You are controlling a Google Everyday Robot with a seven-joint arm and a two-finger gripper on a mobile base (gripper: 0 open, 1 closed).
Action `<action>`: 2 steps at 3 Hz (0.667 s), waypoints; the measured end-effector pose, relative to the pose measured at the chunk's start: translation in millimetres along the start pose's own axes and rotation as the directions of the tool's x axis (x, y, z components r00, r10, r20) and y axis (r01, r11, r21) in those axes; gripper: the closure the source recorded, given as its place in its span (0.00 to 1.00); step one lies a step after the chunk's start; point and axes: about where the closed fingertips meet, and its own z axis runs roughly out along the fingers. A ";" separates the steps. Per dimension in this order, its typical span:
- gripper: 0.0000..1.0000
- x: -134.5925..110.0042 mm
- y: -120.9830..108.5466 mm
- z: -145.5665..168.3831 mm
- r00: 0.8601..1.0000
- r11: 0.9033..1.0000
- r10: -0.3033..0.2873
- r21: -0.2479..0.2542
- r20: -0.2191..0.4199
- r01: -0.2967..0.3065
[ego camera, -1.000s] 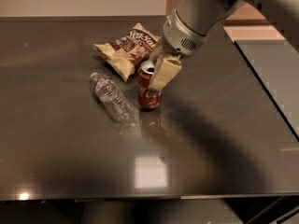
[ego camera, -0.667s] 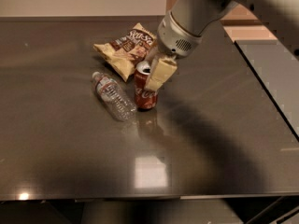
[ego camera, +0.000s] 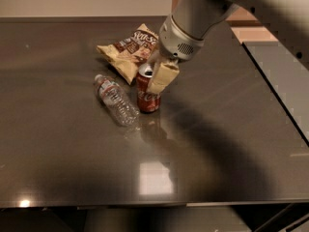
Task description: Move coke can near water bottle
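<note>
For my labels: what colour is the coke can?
Red with white lettering, camera view; the gripper is open around the coke can beside the water bottle.

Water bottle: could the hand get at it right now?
Probably not yet: the hand sits around the coke can, open and not gripping it. The water bottle lies uncovered right beside the can, so it looks reachable once the hand moves away from the can.

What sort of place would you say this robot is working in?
Probably an office break area or canteen, though little shows: a dark glossy tabletop carrying snack items, a chip bag, a water bottle and a coke can, with the gripper open around it beside the bottle.
</note>
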 end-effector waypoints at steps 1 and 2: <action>0.13 -1.3 0.3 0.5 1.000 1.000 -0.002 0.000 0.001 0.002; 0.00 -2.4 0.5 1.2 1.000 1.000 -0.004 -0.001 0.001 0.004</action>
